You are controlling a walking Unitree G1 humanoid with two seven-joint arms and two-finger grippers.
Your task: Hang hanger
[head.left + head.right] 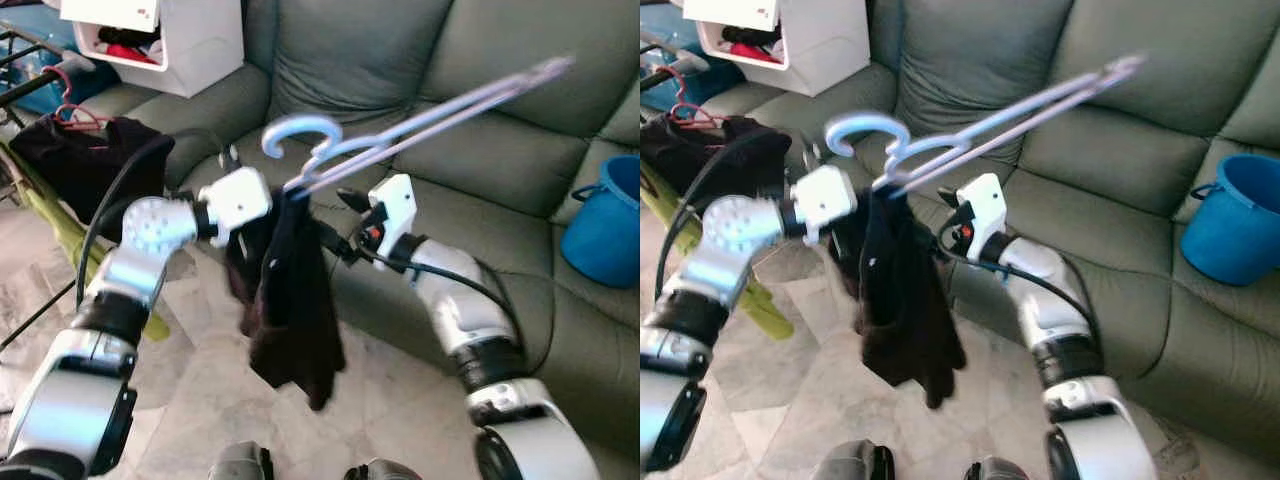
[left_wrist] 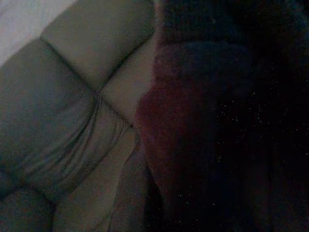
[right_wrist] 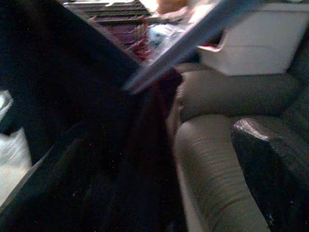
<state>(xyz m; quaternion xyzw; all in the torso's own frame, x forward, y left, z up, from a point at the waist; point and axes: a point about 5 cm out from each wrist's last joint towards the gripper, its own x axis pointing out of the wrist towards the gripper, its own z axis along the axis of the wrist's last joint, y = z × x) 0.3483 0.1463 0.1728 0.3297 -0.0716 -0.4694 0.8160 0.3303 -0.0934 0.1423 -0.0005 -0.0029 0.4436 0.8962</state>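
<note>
A pale blue hanger (image 1: 400, 130) is held up in front of the sofa, tilted, with its hook (image 1: 298, 130) toward my left and one long arm rising to the far right. A dark garment (image 1: 290, 300) droops from its neck. My left gripper (image 1: 283, 195) is at the neck and appears shut on the hanger, its fingers hidden by the cloth. My right gripper (image 1: 340, 222) is just right of the garment, its fingers apart. In the right wrist view, one black finger (image 3: 270, 169) stands beside the dark cloth (image 3: 96, 159), under the hanger bar (image 3: 183, 53).
A drying rack (image 1: 20, 90) at the far left carries a red hanger (image 1: 72, 112) and a dark garment (image 1: 90, 160). A white basket (image 1: 180, 45) and a blue bucket (image 1: 605, 220) sit on the green sofa (image 1: 480, 160). Tiled floor (image 1: 190, 400) lies below.
</note>
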